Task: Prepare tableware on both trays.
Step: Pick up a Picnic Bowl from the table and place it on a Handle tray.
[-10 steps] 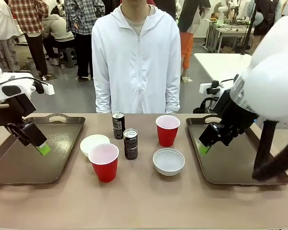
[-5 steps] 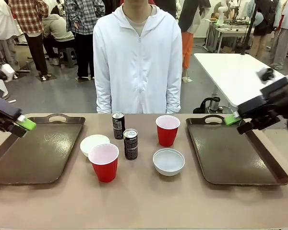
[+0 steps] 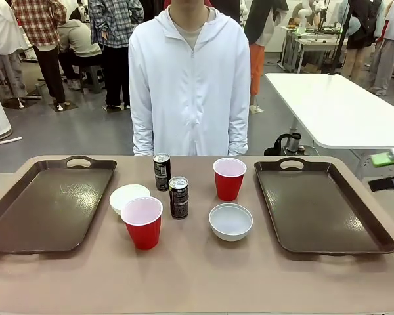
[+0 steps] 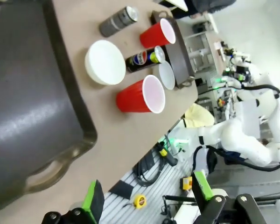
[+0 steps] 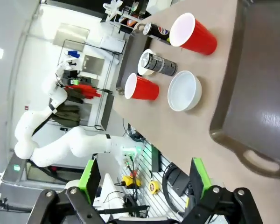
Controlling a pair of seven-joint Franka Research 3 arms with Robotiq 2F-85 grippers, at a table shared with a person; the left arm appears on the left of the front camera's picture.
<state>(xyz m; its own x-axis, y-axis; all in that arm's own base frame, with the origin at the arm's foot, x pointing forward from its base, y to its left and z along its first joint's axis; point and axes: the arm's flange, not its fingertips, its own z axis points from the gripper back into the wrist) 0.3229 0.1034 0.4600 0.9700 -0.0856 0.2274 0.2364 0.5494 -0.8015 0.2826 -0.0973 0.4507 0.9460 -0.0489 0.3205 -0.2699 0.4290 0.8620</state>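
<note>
On tan tabletop (image 3: 197,279), 2 brown trays (image 3: 49,207) (image 3: 322,210); left hand (image 4: 147,193), right hand (image 5: 144,175) wide; crowded room (image 3: 98,131).

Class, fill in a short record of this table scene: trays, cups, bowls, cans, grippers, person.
trays: left tray and right tray, at the two ends of the table
cups: near cup, far cup; red, upright, on the table between the trays
bowls: left bowl, right bowl; on the table
cans: far can, near can; upright, on the table
grippers: left gripper, right gripper; open, holding nothing
person: person stands at the far side
</note>
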